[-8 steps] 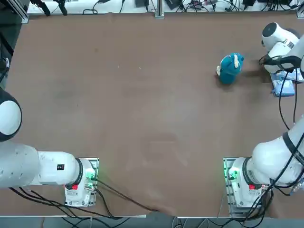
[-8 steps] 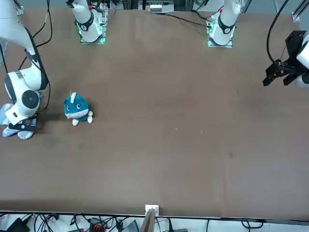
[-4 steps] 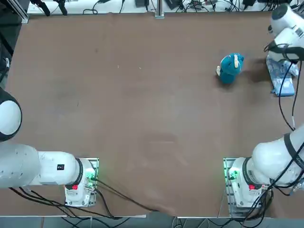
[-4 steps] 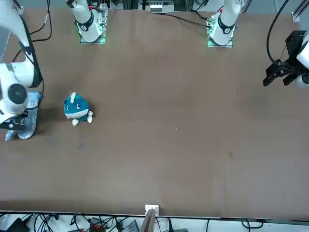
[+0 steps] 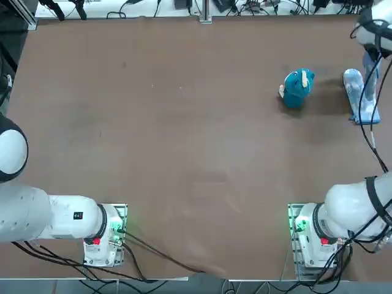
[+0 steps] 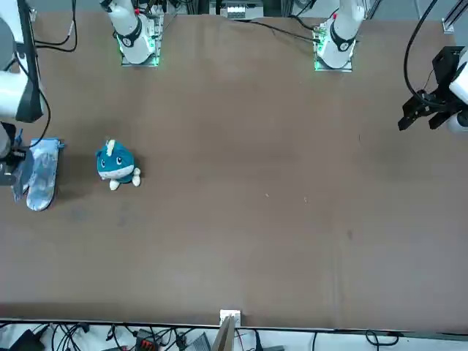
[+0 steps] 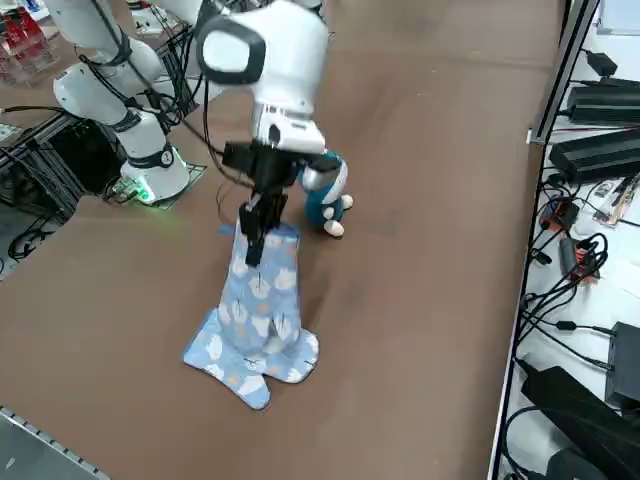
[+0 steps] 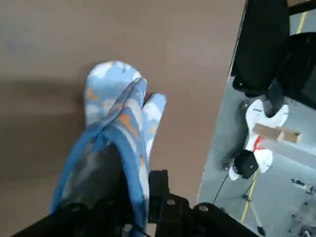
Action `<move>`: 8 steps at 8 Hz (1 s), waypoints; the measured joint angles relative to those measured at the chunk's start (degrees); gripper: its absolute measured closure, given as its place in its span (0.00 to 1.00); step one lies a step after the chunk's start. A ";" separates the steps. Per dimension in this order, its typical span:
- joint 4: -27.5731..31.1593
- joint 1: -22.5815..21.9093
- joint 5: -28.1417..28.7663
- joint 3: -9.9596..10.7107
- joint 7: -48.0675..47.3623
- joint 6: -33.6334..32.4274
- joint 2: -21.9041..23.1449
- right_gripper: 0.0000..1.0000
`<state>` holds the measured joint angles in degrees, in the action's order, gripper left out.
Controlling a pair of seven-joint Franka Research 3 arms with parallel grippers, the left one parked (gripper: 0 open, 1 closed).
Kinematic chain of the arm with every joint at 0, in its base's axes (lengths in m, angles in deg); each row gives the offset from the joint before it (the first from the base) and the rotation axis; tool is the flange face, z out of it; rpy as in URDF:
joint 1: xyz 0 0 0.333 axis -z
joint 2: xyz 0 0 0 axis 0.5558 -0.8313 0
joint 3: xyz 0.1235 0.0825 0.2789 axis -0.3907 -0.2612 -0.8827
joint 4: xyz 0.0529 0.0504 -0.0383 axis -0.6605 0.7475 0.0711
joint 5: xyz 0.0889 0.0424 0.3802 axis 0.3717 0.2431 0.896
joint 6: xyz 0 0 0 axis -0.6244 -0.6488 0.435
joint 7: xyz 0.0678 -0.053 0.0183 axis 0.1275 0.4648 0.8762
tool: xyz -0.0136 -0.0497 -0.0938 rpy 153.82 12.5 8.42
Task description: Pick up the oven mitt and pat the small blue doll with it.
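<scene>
At the right edge of the top view, in its upper part, the oven mitt (image 5: pixel 358 95) hangs from the right gripper (image 7: pixel 252 232), whose fingers are pinched shut on the cuff hem; the side view shows the mitt draped downward in the air, lifted above a second mitt resting on the brown table (image 7: pixel 420 260). Gripping it by the cuff leaves the padded hand end free, which is probably the part meant to do the patting. In the wrist view the blue fabric (image 8: pixel 116 123), printed with white and orange shapes, folds over one finger. Just to the left of the mitt in the top view, near but not touching it, sits the small blue doll (image 5: pixel 297 87), upright on the tabletop, its face turned toward the front camera (image 6: pixel 115 165). From the side view the doll (image 7: pixel 325 190) lies just behind the gripper. My judgement is that the pickup is complete and the pat not yet begun
</scene>
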<state>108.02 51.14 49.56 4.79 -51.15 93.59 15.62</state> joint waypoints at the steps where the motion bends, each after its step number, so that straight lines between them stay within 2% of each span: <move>1: -1.00 -0.43 4.62 -2.95 0.06 -6.87 1.81 0.97; 3: -3.16 -1.07 13.54 -7.78 -0.32 -15.67 3.77 0.97; 4: -3.71 -1.20 16.86 -9.29 -1.07 -17.01 3.93 0.97; 6: -3.76 -2.62 22.26 -10.28 -5.04 -17.07 3.11 0.97; 8: -4.97 -5.58 24.80 -10.40 -10.88 -16.62 0.93 0.97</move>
<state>103.06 45.57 74.36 -5.61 -62.03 76.97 16.55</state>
